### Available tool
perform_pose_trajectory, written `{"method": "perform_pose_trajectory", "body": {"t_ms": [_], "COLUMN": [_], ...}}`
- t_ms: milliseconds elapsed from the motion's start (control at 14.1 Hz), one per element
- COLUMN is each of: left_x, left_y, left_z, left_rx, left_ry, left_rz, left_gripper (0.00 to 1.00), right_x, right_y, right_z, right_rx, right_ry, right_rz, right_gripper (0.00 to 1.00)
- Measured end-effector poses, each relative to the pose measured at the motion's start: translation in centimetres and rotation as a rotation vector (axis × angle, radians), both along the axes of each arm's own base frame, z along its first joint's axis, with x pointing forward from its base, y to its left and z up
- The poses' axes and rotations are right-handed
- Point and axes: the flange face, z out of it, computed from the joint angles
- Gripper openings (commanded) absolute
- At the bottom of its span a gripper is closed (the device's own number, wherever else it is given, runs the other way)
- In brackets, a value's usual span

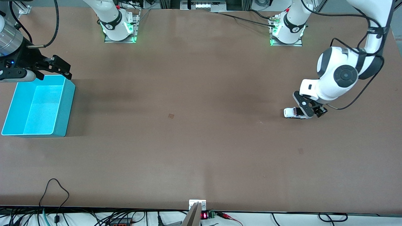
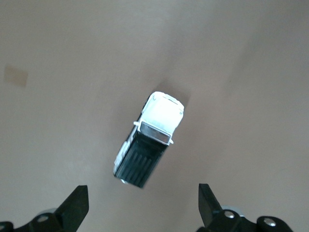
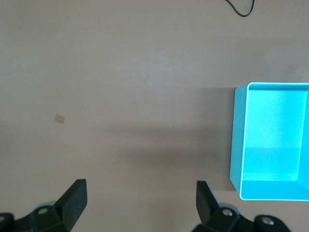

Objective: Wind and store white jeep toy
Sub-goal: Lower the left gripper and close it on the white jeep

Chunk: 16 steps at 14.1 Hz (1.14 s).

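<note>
At the left arm's end of the worktop, the white jeep toy (image 1: 294,113) sits on its wheels under the left claw (image 1: 309,110), whose fingers stand wide and empty. The right claw (image 1: 59,67) waits wide open over the empty blue bin (image 1: 69,103) (well apart). Winding and storing both remain.

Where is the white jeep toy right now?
The tiny white jeep toy sits on the brown table toward the left arm's end, directly under the open left gripper.
</note>
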Motion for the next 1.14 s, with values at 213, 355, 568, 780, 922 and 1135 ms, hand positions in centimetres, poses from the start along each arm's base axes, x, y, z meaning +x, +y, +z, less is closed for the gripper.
{"method": "perform_pose_trajectory", "body": {"t_ms": [213, 355, 568, 780, 922, 1135], "left_x": [0.4, 0.2, -1.4, -2.5, -2.6, -2.7], "left_y": [0.0, 0.7, 2.1, 2.1, 2.1, 2.0], "left_z": [-3.0, -5.1, -7.5, -8.6, -8.7, -8.8], "left_rx": [-0.029, -0.042, -0.059, -0.068, -0.069, -0.07], "left_ry": [-0.029, -0.032, -0.048, -0.063, -0.066, -0.066], "left_rz": [-0.18, -0.231, -0.269, -0.285, -0.291, -0.295], "left_gripper": [1.0, 1.0, 1.0, 0.83, 0.53, 0.32], "right_x": [0.0, 0.0, 0.0, 0.0, 0.0, 0.0], "right_y": [0.0, 0.0, 0.1, 0.1, 0.1, 0.1], "right_z": [0.0, 0.0, 0.0, 0.0, 0.0, 0.0], "right_rx": [0.0, 0.0, 0.0, 0.0, 0.0, 0.0], "right_ry": [0.0, 0.0, 0.0, 0.0, 0.0, 0.0], "right_rz": [0.0, 0.001, 0.001, 0.001, 0.001, 0.001], "right_gripper": [1.0, 1.0, 1.0, 1.0, 1.0, 1.0]}}
